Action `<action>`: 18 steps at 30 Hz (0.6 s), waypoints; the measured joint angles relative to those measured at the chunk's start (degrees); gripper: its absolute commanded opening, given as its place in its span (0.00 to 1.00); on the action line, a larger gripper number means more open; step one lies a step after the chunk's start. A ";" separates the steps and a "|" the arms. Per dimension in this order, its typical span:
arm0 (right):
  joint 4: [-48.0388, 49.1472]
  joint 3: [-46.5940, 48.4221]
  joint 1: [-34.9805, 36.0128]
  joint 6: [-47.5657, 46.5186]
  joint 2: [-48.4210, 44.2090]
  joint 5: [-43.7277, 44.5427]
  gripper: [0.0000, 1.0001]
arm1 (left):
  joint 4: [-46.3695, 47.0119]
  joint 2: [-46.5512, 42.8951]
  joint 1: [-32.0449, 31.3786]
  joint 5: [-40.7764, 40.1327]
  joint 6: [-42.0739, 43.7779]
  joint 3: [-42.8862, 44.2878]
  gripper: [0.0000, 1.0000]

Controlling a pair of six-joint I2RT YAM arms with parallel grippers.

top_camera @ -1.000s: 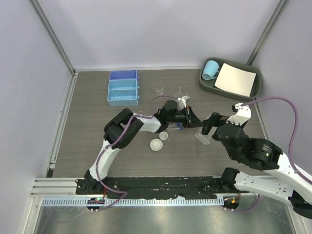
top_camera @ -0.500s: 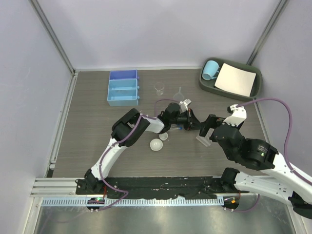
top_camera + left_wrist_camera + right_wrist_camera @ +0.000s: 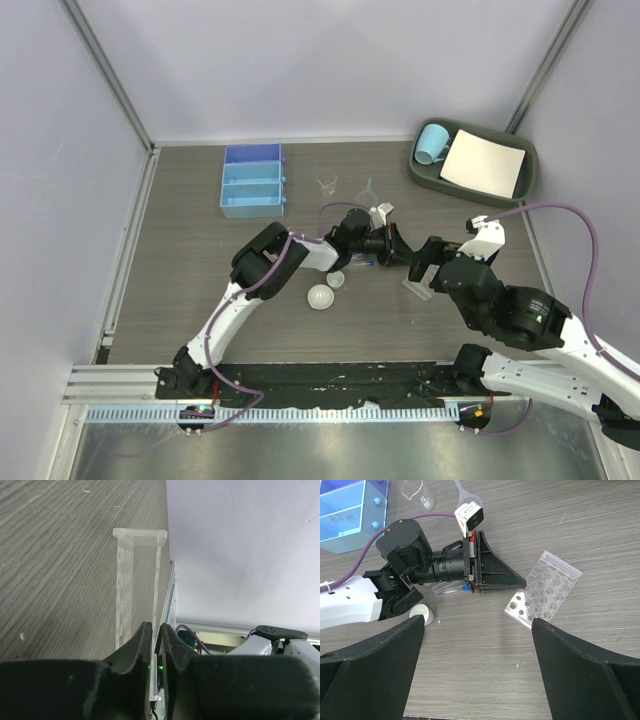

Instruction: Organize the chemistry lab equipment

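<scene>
grey wood-grain table (image 3: 180,300), lilac walls (image 3: 300,60). ur left gripper (image 3: 524,583) opening beside tube rack (image 3: 547,592) edge; right gripper (image 3: 477,620) fingers wide apart. vs 0.5 s ago: arms barely moved.

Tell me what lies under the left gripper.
A blue-capped clear tube lies on the table under the left gripper, which is opening beside the edge of the clear tube rack. Its body covers whatever lies past the tube's cap.
</scene>
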 measured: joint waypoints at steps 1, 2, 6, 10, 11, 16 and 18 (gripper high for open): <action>0.00 -0.11 0.00 -0.02 0.00 -0.07 0.94 | -0.22 0.00 0.04 0.02 0.04 0.07 0.23; 0.00 -0.22 0.00 -0.02 -0.02 -0.17 0.94 | -0.35 0.00 0.11 0.04 0.07 0.09 0.24; 0.04 -0.39 0.00 -0.07 -0.28 -0.50 0.94 | -1.25 0.00 0.37 0.13 0.35 0.09 0.32; 0.13 -0.48 0.00 -0.20 -0.76 -0.61 0.94 | -2.16 0.00 0.57 0.13 0.81 0.09 0.40; 0.17 -0.48 0.00 -0.20 -0.76 -0.63 0.94 | -2.47 0.00 0.61 0.13 1.09 0.09 0.41; 0.48 -0.63 -0.02 -0.22 -0.76 -0.70 0.94 | -5.09 0.00 0.90 0.02 2.75 0.13 0.48; 0.59 -0.87 -0.02 -0.24 -0.79 -0.72 0.94 | -6.82 0.00 1.01 -0.20 3.76 0.13 0.48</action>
